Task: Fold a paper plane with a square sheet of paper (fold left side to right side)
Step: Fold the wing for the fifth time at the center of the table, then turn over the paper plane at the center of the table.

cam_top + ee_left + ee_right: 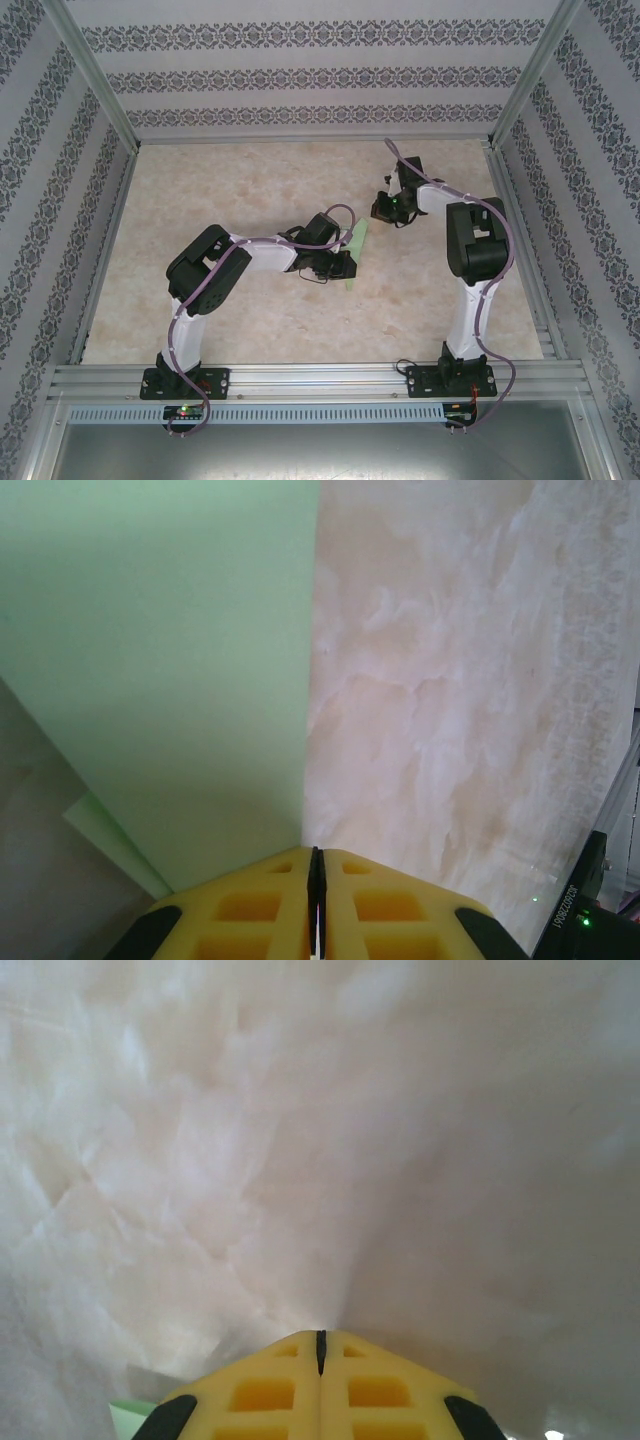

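Where the top view takes in the whole counter [250,180], we count 2 arms, 2 hands and 1 sheet of paper [358,245]. The sheet lies near the middle of the counter and shows there as a narrow mint-green strip, partly covered by the left arm. Its long axis runs from about 1 o'clock to 7 o'clock. The left hand [343,266] sits at the strip's 8 o'clock, right against it. The right hand [385,210] is at the strip's 1 o'clock, near it but apart.

The left wrist camera gives us what the top view cannot. The sheet of paper [160,660] fills the side from 9 to 12 o'clock, with 1 straight edge running from 12 o'clock down to the tips of the left hand [316,855]. A second green layer peeks out beneath it at 8 o'clock. Bare counter [450,730] lies toward 3 o'clock. The yellow fingers [250,910] are pressed together with only a dark seam between them. We cannot tell whether the paper's edge is caught in that seam.

The right wrist camera shows the right hand [320,1338] closed on nothing above pale marbled counter [300,1160]. A small green corner of the paper [130,1415] shows at 7 o'clock.
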`<action>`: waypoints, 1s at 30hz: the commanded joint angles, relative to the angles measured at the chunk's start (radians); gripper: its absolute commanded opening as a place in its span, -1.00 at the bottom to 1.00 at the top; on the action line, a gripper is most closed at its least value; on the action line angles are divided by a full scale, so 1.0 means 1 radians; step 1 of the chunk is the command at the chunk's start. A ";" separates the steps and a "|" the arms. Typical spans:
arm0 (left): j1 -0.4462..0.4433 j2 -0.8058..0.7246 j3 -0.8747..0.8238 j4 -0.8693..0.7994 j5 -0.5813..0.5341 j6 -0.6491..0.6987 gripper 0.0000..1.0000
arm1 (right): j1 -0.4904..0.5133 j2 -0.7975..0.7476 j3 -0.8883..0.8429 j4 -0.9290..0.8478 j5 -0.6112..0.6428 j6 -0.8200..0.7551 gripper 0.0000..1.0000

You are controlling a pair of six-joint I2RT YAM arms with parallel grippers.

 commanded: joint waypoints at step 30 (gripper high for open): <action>0.101 -0.629 -0.318 -0.114 -0.490 0.025 0.26 | 0.393 -0.551 -0.501 -0.011 0.478 0.193 0.40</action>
